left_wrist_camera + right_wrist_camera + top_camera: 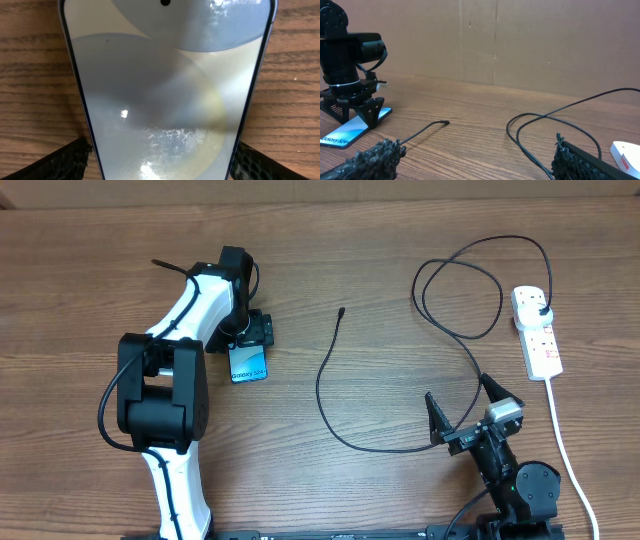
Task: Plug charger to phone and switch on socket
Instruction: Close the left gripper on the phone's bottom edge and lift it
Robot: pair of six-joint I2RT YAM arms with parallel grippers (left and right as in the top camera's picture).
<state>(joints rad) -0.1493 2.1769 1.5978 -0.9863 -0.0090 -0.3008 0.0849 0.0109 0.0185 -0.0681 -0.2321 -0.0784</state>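
Observation:
The phone [250,365] lies flat on the wooden table, its light blue screen up. My left gripper [251,335] stands over its far end, with a finger against each long edge. In the left wrist view the phone [165,90] fills the frame between the fingers of the left gripper [165,162]. The black charger cable [322,385] has its free connector tip [342,310] to the right of the phone. Its plug [539,308] sits in the white socket strip [540,345]. My right gripper [462,408] is open and empty, raised above the table by the cable's loop. The right wrist view shows the tip [445,122], phone [345,132] and right gripper [475,162].
The cable makes loose loops [460,290] between the right gripper and the socket. The socket's thick white cord [565,445] runs to the front edge at the right. A cardboard wall [520,40] stands behind the table.

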